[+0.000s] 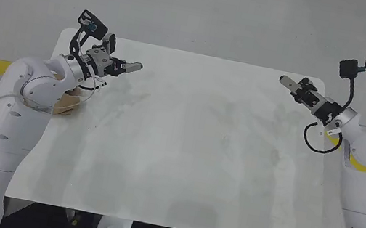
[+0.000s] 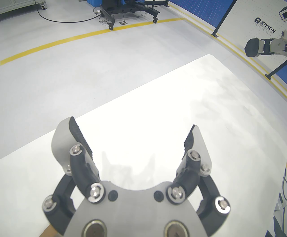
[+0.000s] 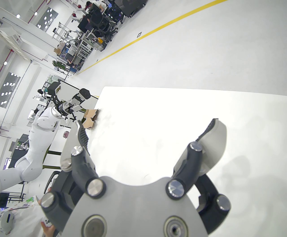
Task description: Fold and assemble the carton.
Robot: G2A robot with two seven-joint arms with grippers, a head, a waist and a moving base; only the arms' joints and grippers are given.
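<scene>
The left gripper (image 2: 132, 125) and right gripper (image 3: 146, 124) gape empty; the carton (image 3: 90, 118), likely light, floppy cardboard, wants a flap-edge grip.

Brown cardbd carton (image 1: 67, 104), flaps apparently open, lies at left edge of table (image 1: 197, 161), partly hidden.

The left gripper (image 1: 134, 66) hangs over the table (image 1: 184, 151) near its far left corner, and the right gripper (image 1: 285, 80) hangs over the far right corner, the two well apart with the tabletop between them. The carton (image 1: 66, 104) sits at the table's left edge, nearer the robot than the left gripper and partly tucked under the left arm.
</scene>
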